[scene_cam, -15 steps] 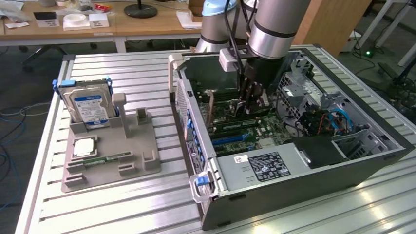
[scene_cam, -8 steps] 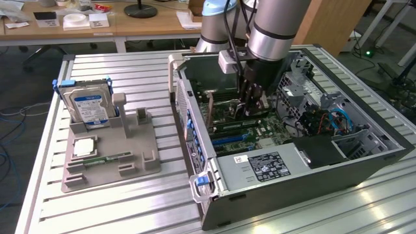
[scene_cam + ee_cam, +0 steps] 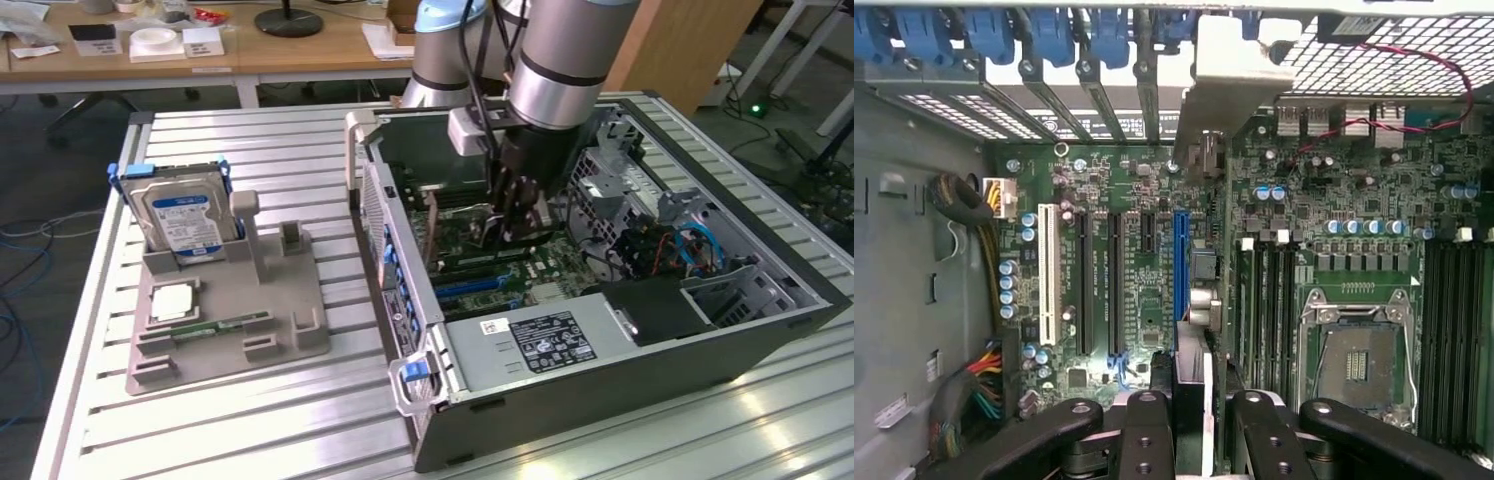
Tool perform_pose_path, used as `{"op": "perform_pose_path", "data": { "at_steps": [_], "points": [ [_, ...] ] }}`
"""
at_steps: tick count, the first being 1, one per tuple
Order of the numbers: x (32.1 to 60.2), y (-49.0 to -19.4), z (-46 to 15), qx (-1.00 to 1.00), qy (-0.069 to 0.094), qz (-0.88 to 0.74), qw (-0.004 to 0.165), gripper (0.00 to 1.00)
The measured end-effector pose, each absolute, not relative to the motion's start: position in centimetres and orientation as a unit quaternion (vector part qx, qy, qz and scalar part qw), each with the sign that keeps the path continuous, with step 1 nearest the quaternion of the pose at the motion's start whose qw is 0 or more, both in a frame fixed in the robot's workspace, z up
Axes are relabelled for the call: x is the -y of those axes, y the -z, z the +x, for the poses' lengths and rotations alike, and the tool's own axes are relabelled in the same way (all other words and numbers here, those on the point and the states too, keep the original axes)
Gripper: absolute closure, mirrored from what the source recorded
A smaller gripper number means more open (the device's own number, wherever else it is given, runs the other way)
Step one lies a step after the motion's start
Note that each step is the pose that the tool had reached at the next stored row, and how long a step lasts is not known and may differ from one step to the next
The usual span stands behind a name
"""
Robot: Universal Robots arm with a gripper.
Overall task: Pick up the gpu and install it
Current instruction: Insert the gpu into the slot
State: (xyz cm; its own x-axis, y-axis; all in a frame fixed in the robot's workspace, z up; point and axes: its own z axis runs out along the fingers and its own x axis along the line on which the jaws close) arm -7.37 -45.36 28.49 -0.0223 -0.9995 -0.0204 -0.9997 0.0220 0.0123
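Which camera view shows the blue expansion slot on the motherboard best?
The wrist view: the blue slot is seen face-on, along almost its full length. The exterior view shows it at a slant, among other slots.

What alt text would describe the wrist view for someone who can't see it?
The pincer grips the gpu edge-on over a green motherboard inside a computer case. A long blue slot lies just beside the gpu.

A robotics lab or workshop: an industrial robot arm point(image 3: 554, 60) stands over a slatted metal workbench point(image 3: 267, 420) with an opened computer tower point(image 3: 641, 385). Cluttered wooden desks point(image 3: 307, 55) and loose floor cables point(image 3: 16, 235) lie beyond.
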Motion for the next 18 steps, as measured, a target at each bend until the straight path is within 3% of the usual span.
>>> {"op": "perform_pose_path", "data": {
  "at_steps": [18],
  "points": [
    [45.98, -27.72, -7.76, -0.715, -0.011, -0.699, 0.003, 0.72]
  ]
}}
